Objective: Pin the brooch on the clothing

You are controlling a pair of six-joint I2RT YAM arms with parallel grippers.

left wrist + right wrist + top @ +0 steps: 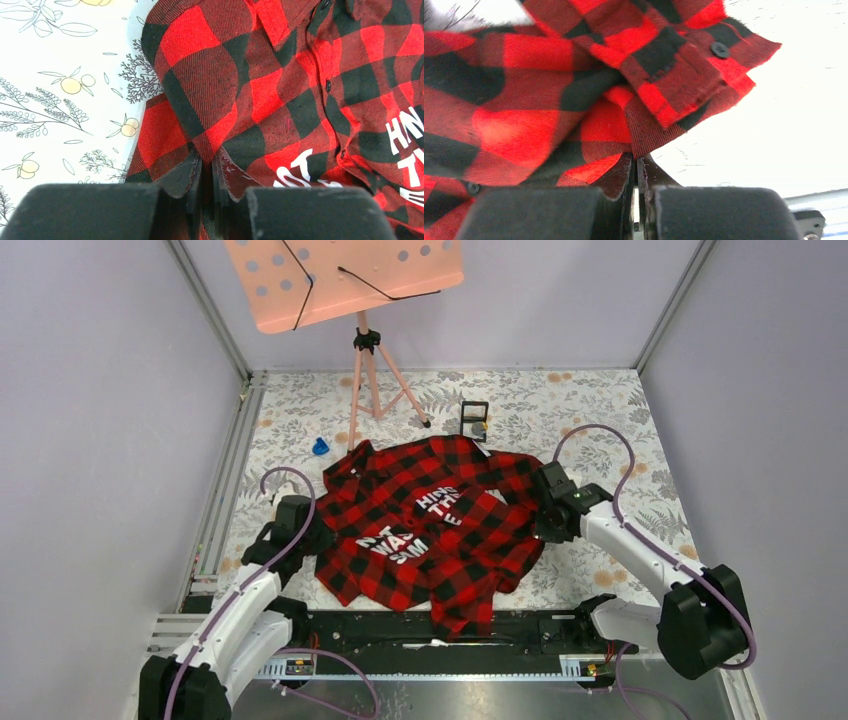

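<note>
The left hand (pixel 206 162) was clamped on the near left edge of the shirt (pixel 430 530). Its black fingers (pixel 185 175) were drawn almost together, with a fold of red-and-black check pinched in the thin slit between them. The right hand (pixel 636 162) was closed just as tightly on the opposite side, its fingertips meeting on a hem of the cloth just beside a buttoned cuff (pixel 704 75).

Between the two hands the shirt lay rumpled and spread across the middle of the floral tabletop (pixel 600 420), its white block letters (pixel 420 525) facing up. Beyond its collar, a small blue object (pixel 320 447) sat to the far left and a small black square frame (pixel 474 420) to the far right, both apart from the cloth. A pink music stand (pixel 345 280) rose at the back edge.

The brooch was too small to pick out with any certainty.
</note>
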